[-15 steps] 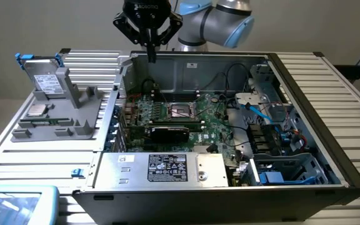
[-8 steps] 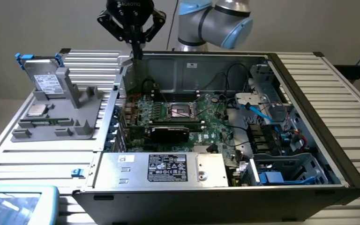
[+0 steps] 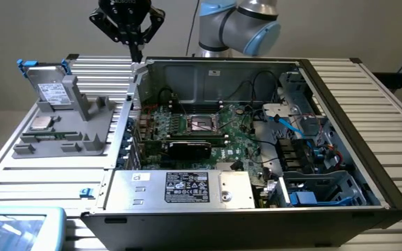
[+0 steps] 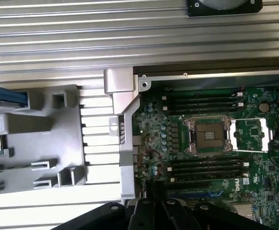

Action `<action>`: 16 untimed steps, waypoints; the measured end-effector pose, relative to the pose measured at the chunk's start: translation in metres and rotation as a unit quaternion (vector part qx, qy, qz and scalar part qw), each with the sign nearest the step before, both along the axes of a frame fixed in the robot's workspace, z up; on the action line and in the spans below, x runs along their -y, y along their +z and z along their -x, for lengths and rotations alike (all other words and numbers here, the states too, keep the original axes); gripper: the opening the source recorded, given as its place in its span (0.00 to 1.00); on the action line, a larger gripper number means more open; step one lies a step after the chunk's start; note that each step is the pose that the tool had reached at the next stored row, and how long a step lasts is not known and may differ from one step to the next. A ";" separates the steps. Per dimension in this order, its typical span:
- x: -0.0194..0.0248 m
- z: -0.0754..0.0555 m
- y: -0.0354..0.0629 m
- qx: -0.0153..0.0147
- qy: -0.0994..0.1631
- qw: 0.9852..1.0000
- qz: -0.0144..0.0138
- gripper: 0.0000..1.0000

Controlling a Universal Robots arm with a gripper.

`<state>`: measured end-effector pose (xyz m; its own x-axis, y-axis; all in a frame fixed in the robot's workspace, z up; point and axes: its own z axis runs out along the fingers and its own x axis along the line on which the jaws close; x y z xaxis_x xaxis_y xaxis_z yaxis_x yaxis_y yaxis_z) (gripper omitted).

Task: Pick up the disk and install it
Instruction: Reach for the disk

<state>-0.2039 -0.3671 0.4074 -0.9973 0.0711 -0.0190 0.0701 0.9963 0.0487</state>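
The disk (image 3: 53, 92), silver-grey with a white label and clipped in a blue frame, stands upright in the grey plastic holder (image 3: 68, 133) at the exterior view's left. In the wrist view its blue frame edge (image 4: 6, 98) shows beside the holder (image 4: 39, 134). My gripper (image 3: 136, 52) hangs above the back left corner of the open computer case (image 3: 341, 104), to the right of the disk and well above it. Its black fingers (image 4: 154, 206) are shut with nothing between them.
Inside the case lie the green motherboard (image 3: 239, 138) with its CPU socket (image 4: 208, 135), a grey power supply with a black label (image 3: 187, 188), cables, and a drive cage with blue rails (image 3: 320, 191). A small silver chip (image 3: 42, 123) rests on the holder. The ribbed metal table (image 3: 40, 178) surrounds everything.
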 end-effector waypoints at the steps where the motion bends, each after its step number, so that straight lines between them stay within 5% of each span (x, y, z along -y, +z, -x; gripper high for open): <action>1: -0.0018 0.005 0.0000 0.000 0.000 1.000 0.000 0.11; 16: -0.0281 0.072 -0.0016 0.000 0.000 1.000 0.000 0.11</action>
